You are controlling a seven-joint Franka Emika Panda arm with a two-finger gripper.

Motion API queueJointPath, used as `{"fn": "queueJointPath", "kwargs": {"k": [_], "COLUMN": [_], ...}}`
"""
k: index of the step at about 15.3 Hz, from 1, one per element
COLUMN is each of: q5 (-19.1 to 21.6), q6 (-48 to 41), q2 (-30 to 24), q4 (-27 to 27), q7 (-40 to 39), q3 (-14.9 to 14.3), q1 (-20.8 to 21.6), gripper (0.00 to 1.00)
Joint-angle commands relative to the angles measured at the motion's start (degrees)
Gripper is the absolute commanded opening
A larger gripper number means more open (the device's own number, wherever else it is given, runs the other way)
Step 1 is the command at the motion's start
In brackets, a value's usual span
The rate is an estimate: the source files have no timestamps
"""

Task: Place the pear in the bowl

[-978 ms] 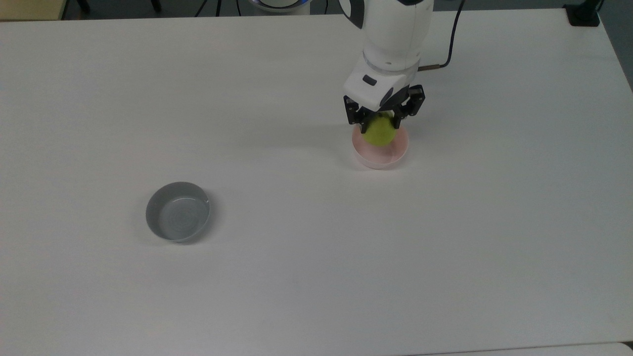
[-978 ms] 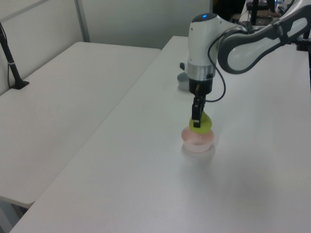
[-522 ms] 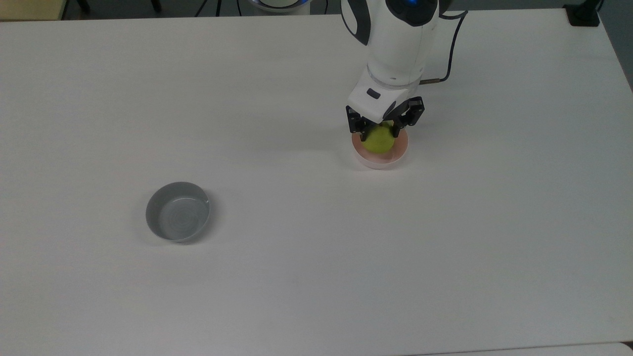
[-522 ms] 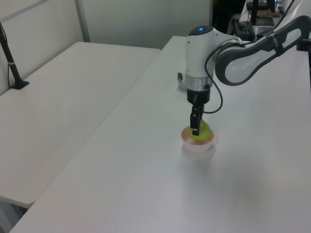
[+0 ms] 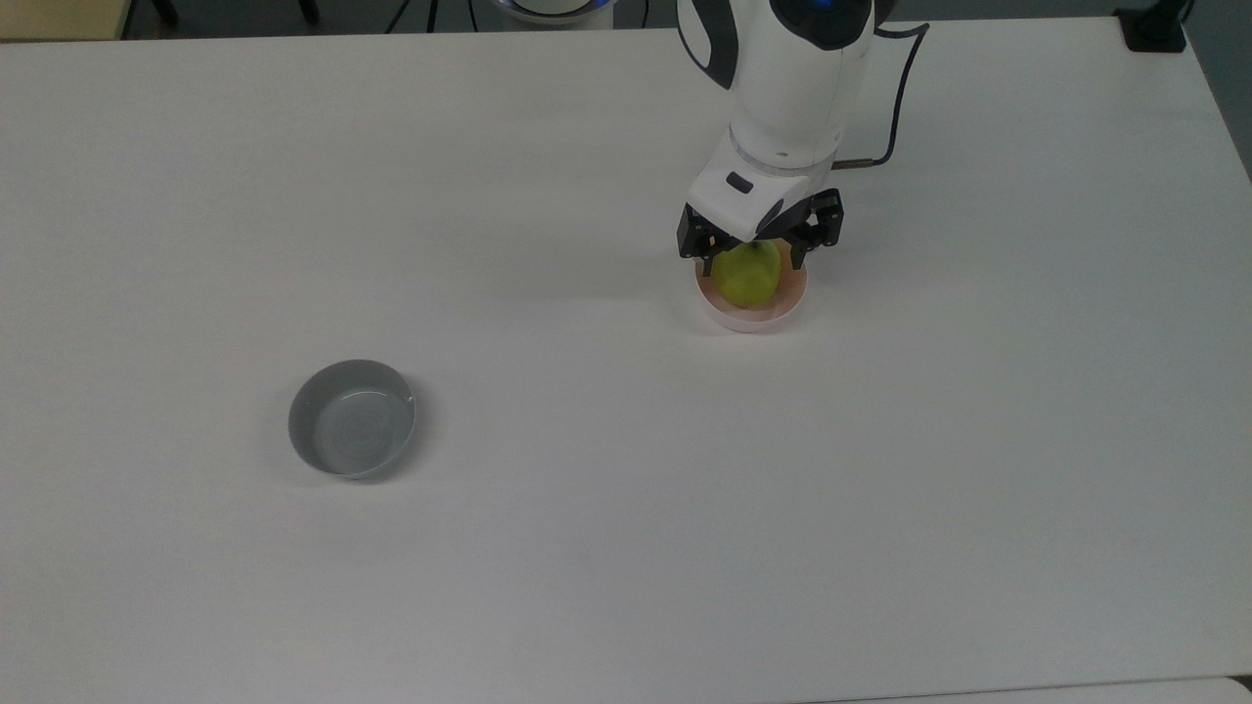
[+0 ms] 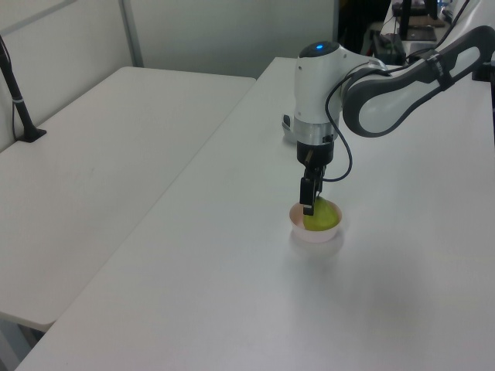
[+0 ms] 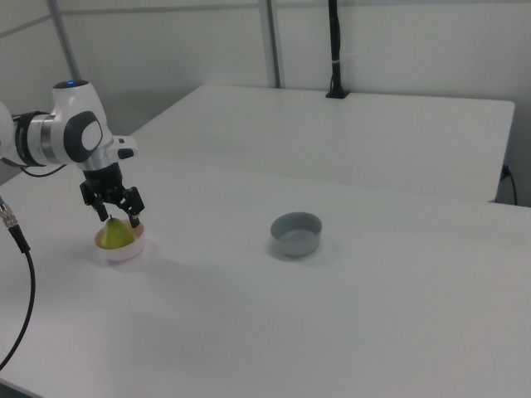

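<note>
The pear (image 5: 748, 277) sits inside the pink bowl (image 5: 751, 315), stem end up, on the white table (image 5: 626, 508). In the top view the fruit covers most of the bowl's interior, with a strip of pink rim exposed toward the top view's right and bottom.

The gripper (image 5: 750, 246) hangs directly over the pear, pointing straight down. Its 2 black fingers (image 5: 696, 240) are spread apart, 1 on each side of the upper part of the fruit, with a gap visible between each finger and the pear in the top view. The pincer is released and grasps nothing. The right view shows the same spread over the pear (image 7: 115, 235) and bowl (image 7: 120, 251).

A grey bowl (image 5: 352, 418) stands well apart from the pink bowl, toward the top view's lower left. It holds nothing.

A black cable (image 5: 895, 88) runs from the arm's wrist toward the table's far edge.
</note>
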Motion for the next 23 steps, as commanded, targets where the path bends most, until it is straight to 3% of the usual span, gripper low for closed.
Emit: {"fn": "queueJointPath", "kwargs": {"k": [1, 4, 8, 13, 18, 19, 21, 23], "q5": [-1.1, -1.1, -1.1, -1.0, -0.3, -0.3, -0.2, -0.2], "q6": [-0.8, -10.9, -18.3, -23.5, -24.5, -24.5, -24.2, -23.7], "q2": [-3.0, -5.5, -12.0, -17.9, -20.4, -20.6, -20.8, -20.3], "q4": [-0.1, 4.4, 4.7, 4.6, 4.4, 4.5, 4.6, 4.9], "q7": [2.0, 2.0, 1.6, -2.5, -11.3, -13.9, -18.8, -19.5], "q3": [0.2, 0.2, 0.2, 0.2, -0.5, -1.1, -5.3, -8.1], "q1": [-0.9, -4.2, -8.9, -15.3, -20.6, -20.8, -19.1, -16.5], "gripper": [1.0, 1.0, 1.0, 1.0, 1.0, 1.0, 1.0, 1.0]}}
